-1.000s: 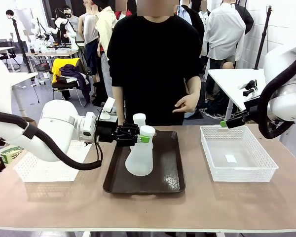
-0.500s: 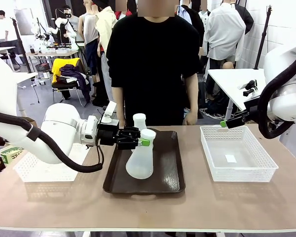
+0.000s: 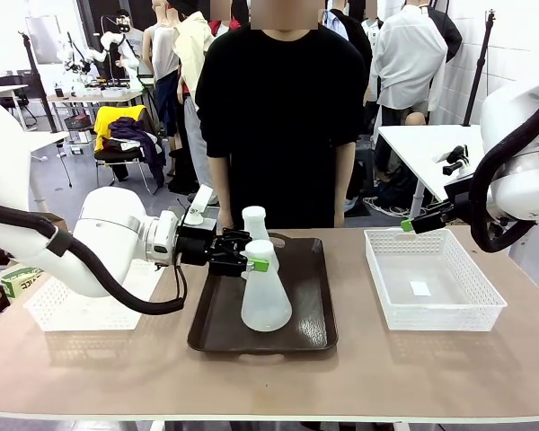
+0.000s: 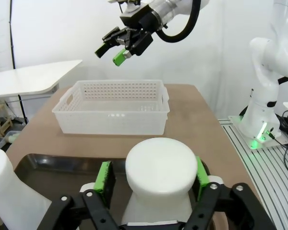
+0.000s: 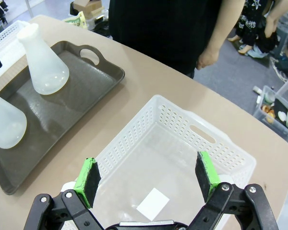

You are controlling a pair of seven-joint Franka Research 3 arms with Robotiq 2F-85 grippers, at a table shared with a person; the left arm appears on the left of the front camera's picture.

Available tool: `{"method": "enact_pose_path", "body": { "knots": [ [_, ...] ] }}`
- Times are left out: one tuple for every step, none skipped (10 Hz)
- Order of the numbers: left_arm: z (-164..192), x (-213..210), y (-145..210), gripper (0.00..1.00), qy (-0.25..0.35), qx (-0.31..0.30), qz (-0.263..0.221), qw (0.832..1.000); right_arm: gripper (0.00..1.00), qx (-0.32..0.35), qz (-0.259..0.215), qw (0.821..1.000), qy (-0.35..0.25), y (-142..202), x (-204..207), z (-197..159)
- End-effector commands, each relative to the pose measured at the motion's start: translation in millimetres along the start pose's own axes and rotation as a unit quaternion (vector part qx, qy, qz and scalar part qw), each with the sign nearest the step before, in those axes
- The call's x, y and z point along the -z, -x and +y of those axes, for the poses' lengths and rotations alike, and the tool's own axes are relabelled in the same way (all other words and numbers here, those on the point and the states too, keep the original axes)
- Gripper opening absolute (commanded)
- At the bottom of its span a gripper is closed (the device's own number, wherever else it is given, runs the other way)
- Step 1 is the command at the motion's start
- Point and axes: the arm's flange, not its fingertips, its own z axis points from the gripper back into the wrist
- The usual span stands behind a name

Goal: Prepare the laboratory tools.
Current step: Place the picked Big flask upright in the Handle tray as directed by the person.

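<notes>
Standing upright mid-tray, near flask (image 3: 266, 292) has left gripper (image 3: 251, 264) at its neck, green pads (image 4: 105, 176) flanking the cap; can't tell if they pinch or have let go. Second flask (image 3: 255, 224) sits toward the dark tray's (image 3: 314, 332) far edge. Right gripper (image 5: 149, 178) hangs spread wide over the white basket (image 5: 230, 160), empty. Risk: a sideways pull-out with a pad dragging the neck tips the light flask over

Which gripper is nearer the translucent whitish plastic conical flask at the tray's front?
Left. The left gripper brackets the front flask at its neck; the right gripper hangs off over the white basket.
</notes>
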Motion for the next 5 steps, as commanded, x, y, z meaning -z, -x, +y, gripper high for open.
{"method": "enact_pose_path", "body": {
  "knots": [
    [-5.1, -5.4, -0.7, 1.0, -0.001, 0.001, 0.031, 1.0, 1.0, 0.001, 0.0, 1.0, 0.0, 0.8, -0.5, -0.2],
    [-7.5, -10.0, 0.2, 1.0, 0.002, -0.004, 0.041, 0.999, 1.0, 0.001, 0.0, 1.0, 0.0, 0.8, -0.5, -0.2],
    [-9.4, -14.1, 1.3, 1.0, 0.008, -0.014, 0.052, 0.999, 1.0, 0.001, 0.0, 1.0, 0.0, 0.8, -0.5, -0.2],
    [-9.9, -16.4, 1.5, 1.0, 0.01, -0.017, 0.056, 0.998, 1.0, 0.001, 0.0, 1.0, 0.0, 0.8, -0.5, -0.2],
    [-10.1, -18.3, 1.1, 1.0, 0.009, -0.018, 0.059, 0.998, 1.0, 0.001, 0.0, 1.0, 0.0, 0.8, -0.5, -0.2]
  ]
}}
